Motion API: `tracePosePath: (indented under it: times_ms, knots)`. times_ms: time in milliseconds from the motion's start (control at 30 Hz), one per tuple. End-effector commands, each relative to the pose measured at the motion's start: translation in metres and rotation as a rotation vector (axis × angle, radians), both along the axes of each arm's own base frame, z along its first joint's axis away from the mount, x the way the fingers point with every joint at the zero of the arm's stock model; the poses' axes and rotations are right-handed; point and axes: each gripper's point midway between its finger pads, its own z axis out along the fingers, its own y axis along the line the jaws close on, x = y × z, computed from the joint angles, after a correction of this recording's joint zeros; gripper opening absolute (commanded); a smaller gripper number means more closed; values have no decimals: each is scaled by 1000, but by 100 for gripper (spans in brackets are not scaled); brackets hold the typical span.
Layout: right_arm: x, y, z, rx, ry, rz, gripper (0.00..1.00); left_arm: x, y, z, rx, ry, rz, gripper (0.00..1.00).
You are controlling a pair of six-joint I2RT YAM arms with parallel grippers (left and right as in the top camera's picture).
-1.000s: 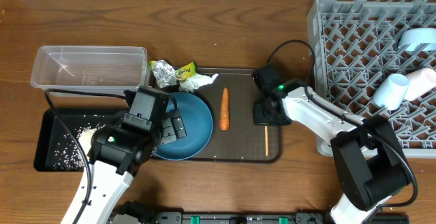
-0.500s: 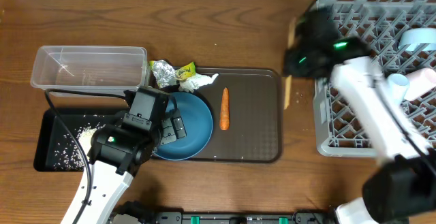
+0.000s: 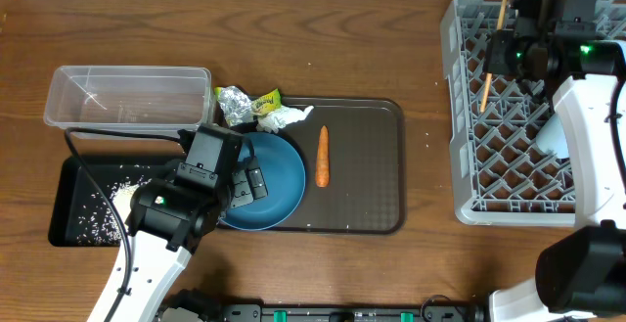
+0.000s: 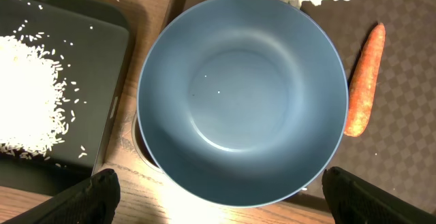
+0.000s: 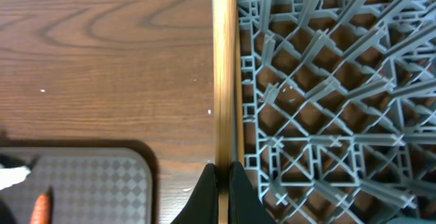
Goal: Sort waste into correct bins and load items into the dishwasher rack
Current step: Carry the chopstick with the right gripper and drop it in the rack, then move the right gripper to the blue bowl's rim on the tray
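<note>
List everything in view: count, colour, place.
table: one, brown wood, under everything
tub: one, clear, far left
black tray: one, black, beside the tub, nearer the robot
rice: heap plus loose grains, white, in the black tray
serving tray: one, dark brown, centre
bowl: one, blue, at the serving tray's left end
carrot: one, orange, on the serving tray, right of the bowl
wrapper: one, silver and yellow-green, by the tub
tissue: one, white, beside the wrapper
rack: one, grey, right
chopstick: one, wood, over the rack's left edge
left gripper: open, above the bowl
right gripper: shut on the chopstick
</note>
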Motion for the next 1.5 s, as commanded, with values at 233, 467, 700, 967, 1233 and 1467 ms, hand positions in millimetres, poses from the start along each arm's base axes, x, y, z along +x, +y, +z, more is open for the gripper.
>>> tracePosePath:
  times_ms: [233,467,700,967,1233,1467]
  knots:
    - [16,-5,-51,-42,90,51,6,2,3,5,14,-16,9,98]
    - [15,-6,-63,-42,123,49,71,2,3,4,14,-15,9,98]
    - [2,9,-62,10,167,86,77,2,3,4,14,-15,9,98]
    - [-44,123,-17,406,199,385,77,2,3,4,14,-15,9,98]
    - [-97,182,-60,164,425,329,99,2,3,4,14,-15,9,98]
    - [-137,243,-81,64,453,322,99,2,3,4,14,-15,9,98]
